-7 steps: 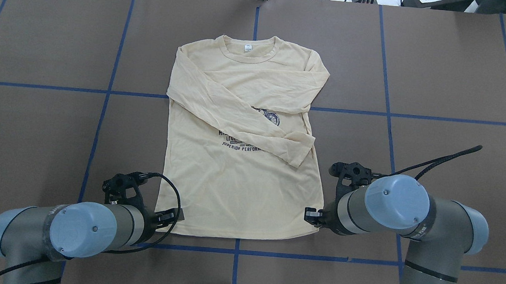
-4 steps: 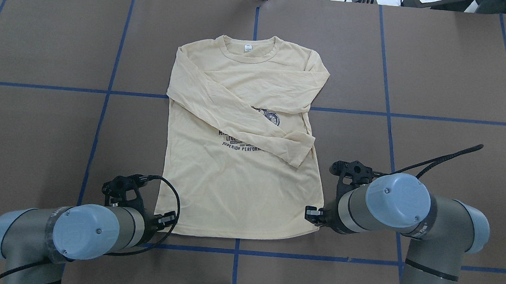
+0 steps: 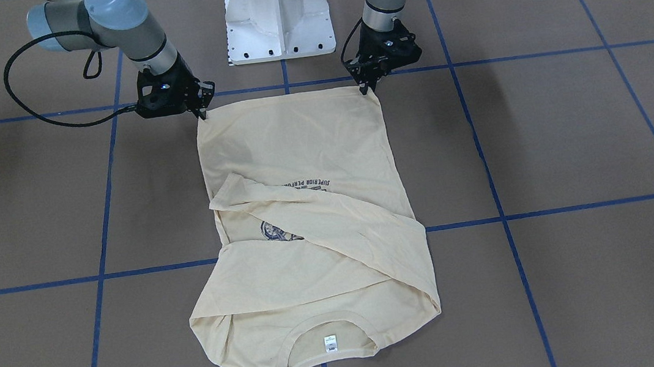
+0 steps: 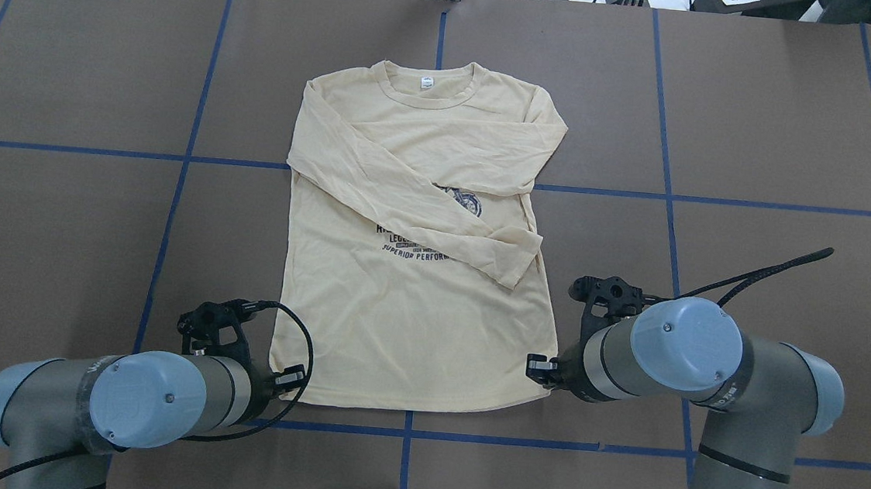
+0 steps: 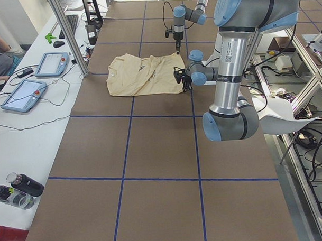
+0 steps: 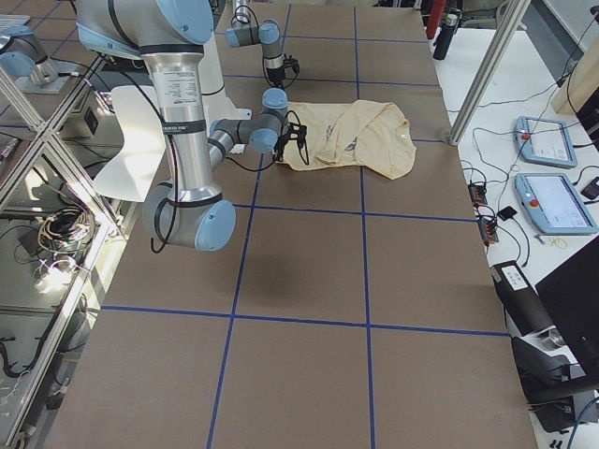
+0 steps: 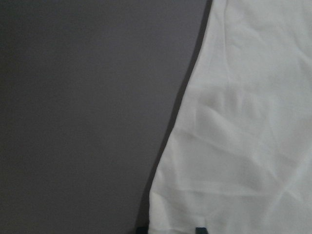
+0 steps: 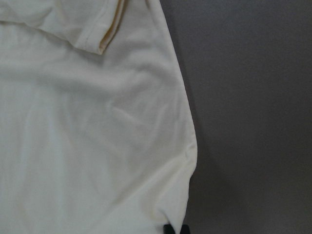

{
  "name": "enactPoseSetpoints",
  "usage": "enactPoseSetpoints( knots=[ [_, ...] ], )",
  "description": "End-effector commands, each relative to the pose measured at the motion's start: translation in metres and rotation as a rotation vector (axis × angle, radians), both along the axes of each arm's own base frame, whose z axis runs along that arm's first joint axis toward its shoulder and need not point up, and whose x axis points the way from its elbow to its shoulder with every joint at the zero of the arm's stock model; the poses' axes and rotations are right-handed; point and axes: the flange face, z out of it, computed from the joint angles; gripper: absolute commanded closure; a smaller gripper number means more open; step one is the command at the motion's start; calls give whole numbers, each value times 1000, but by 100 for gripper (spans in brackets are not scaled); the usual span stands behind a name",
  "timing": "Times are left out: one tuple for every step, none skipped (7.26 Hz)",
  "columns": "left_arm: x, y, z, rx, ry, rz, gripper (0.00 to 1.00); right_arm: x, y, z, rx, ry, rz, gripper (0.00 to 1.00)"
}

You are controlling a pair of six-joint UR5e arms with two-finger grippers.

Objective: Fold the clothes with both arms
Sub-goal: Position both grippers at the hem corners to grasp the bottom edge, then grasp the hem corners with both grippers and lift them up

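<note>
Shirt (image 4: 413,336) lies flat, sleeves crossed. Right gripper (image 4: 533,369) appears clamped on one hem corner. Left gripper (image 4: 293,379), jaws apart, straddles the other, ready for an even two-corner lift.

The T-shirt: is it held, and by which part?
Right gripper seems shut on one T-shirt hem corner; left gripper stands open around the other.

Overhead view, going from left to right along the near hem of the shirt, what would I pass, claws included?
left claw → shirt → right claw
</note>
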Motion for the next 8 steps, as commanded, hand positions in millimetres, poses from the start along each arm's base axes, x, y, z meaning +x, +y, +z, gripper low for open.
enactPoseSetpoints(
  knots=[
    [-5, -2, -9, -2, 19, 0, 100, 1, 0, 0, 0, -1, 1, 100],
    [-9, -3, -15, -2, 25, -2, 100, 1, 0, 0, 1, 0, 2, 100],
    [-22, -1, -32, 6, 64, -2, 100, 6, 0, -1, -2, -4, 2, 100],
    [-33, 1, -40, 10, 84, -2, 100, 21, 4, 0, -23, -7, -15, 100],
    [-33, 2, -43, 11, 92, 1, 100, 38, 11, 5, -58, -11, -48, 100],
    [-32, 9, -46, 11, 98, 13, 100, 49, 17, 12, -86, -7, -72, 100],
    [-29, 18, -46, -7, 101, 51, 100, 57, 25, 18, -116, -7, -106, 100],
    [-22, 36, -47, -15, 105, 93, 100, 57, 33, 18, -172, -12, -127, 100]
  ],
)
